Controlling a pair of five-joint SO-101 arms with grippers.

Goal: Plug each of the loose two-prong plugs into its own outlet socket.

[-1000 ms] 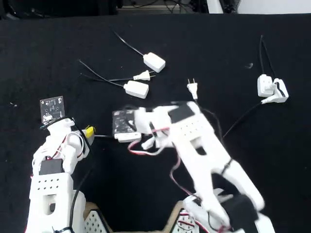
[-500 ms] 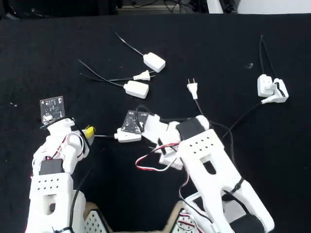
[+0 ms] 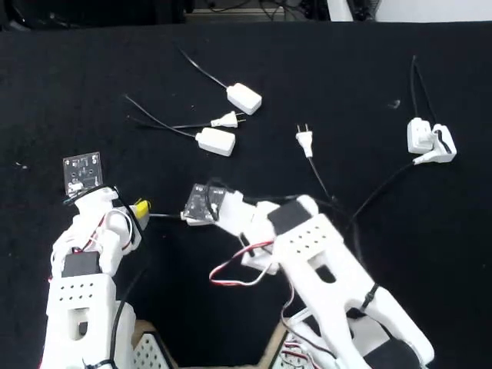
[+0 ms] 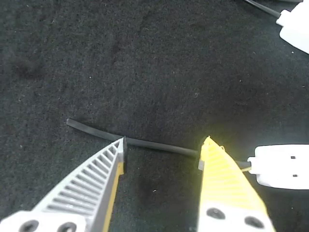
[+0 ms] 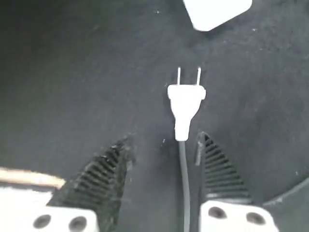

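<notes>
My left gripper (image 4: 164,142) is open, its grey and yellow fingers straddling a thin black cable (image 4: 96,133). That cable leads to a white outlet socket (image 4: 282,166) lying flat just past the yellow finger. From above, this gripper (image 3: 138,209) sits at the lower left, and the socket (image 3: 201,218) is partly under my right arm's wrist (image 3: 201,201). My right gripper (image 5: 164,137) is open, its black fingers on either side of a white plug's cable. The two-prong plug (image 5: 186,99) lies just ahead, prongs pointing at the same white socket (image 5: 217,12).
On the black cloth lie two more white sockets (image 3: 244,98) (image 3: 215,141), a loose white plug (image 3: 225,119) between them and another loose plug (image 3: 305,138) mid-table. A socket block (image 3: 430,140) with something plugged in sits far right. A small circuit board (image 3: 83,171) lies near my left arm.
My right arm has swung and drawn back toward the table's front, uncovering the cable below the mid-table plug. My left arm has stayed put.
</notes>
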